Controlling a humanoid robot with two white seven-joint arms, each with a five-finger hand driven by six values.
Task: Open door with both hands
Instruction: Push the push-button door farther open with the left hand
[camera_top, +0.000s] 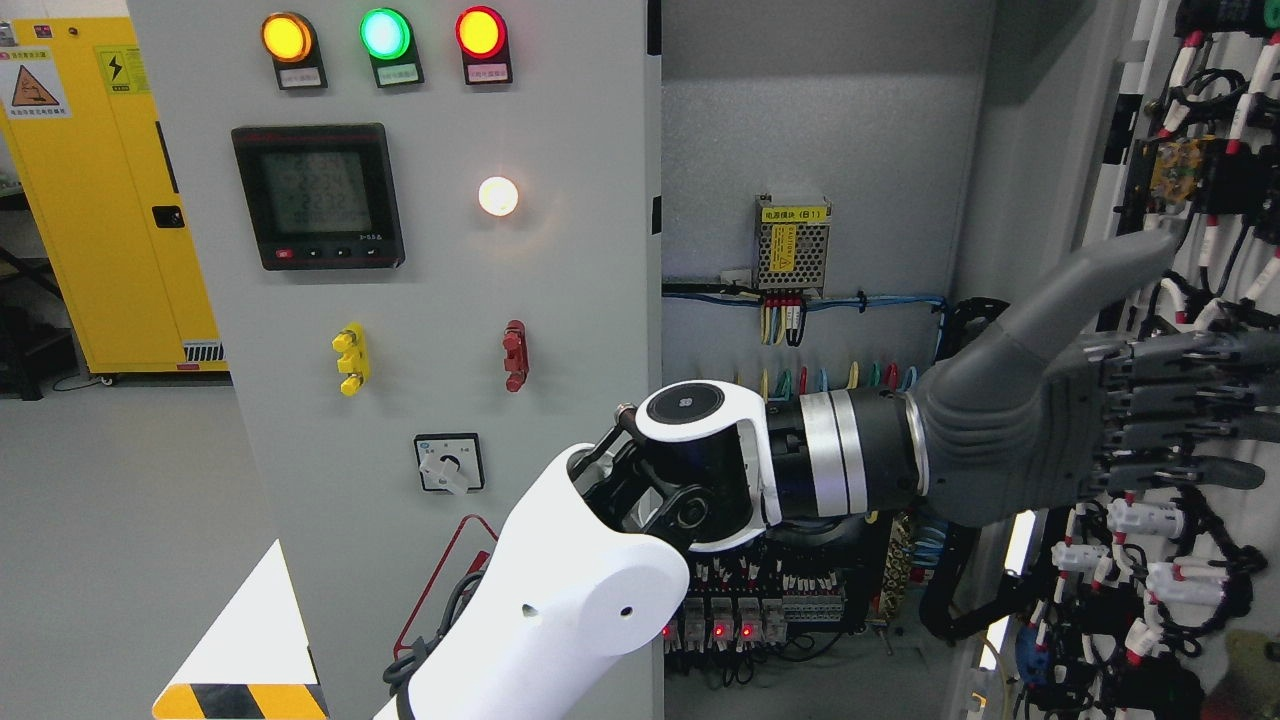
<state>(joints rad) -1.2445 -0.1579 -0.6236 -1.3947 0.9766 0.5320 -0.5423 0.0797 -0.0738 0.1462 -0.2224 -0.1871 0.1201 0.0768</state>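
One door (1180, 300) of the cabinet (820, 120) already stands swung wide at the right edge, wiring side showing, with the left hand (1100, 400) flat against it, fingers straight, grasping nothing; the left door (430, 300) looks shut.
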